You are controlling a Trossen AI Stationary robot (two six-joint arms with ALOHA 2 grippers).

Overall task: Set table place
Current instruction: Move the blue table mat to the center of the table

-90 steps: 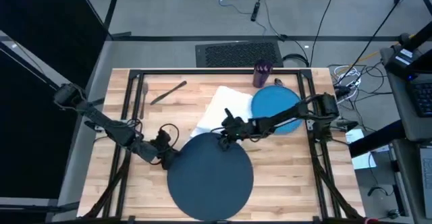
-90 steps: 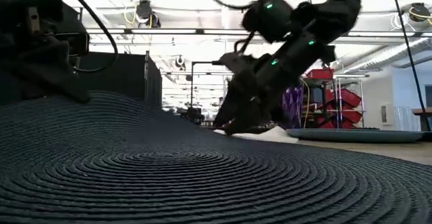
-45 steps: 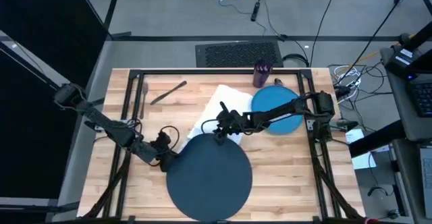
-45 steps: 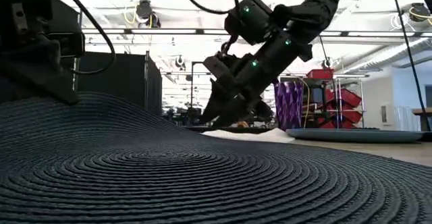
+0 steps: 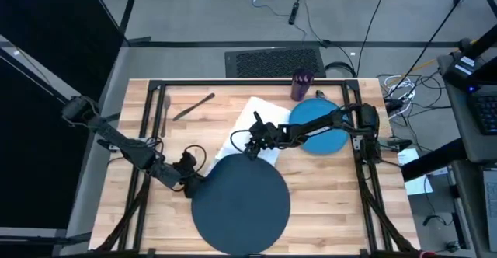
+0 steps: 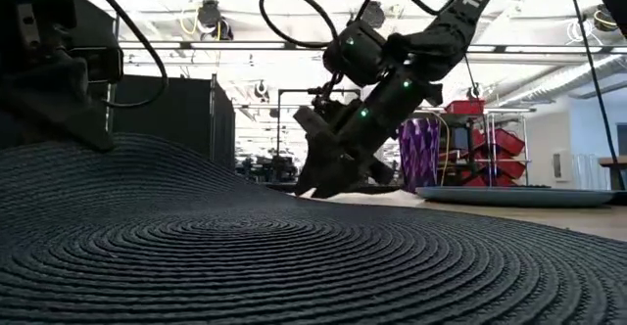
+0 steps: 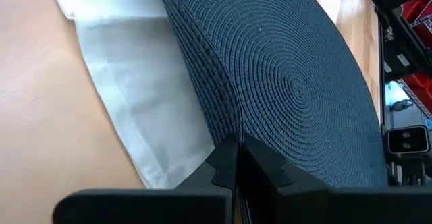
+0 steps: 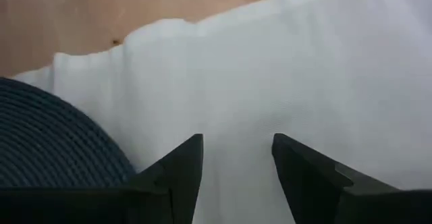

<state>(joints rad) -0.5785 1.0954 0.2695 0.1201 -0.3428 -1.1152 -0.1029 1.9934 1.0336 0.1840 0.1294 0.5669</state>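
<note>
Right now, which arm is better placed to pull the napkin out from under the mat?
Right. Its fingers hang open just above the napkin, while the left gripper is clamped on the mat's edge.

Left end effector clamped; right end effector spread, angled downward.

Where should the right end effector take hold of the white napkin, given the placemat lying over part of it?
Grip the white napkin at its free far edge, away from the dark navy placemat that overlaps its near corner. It lies flat, so come straight down and pinch up a fold. The right end effector is open just above the cloth; the left end effector is shut on the placemat's rim.
</note>
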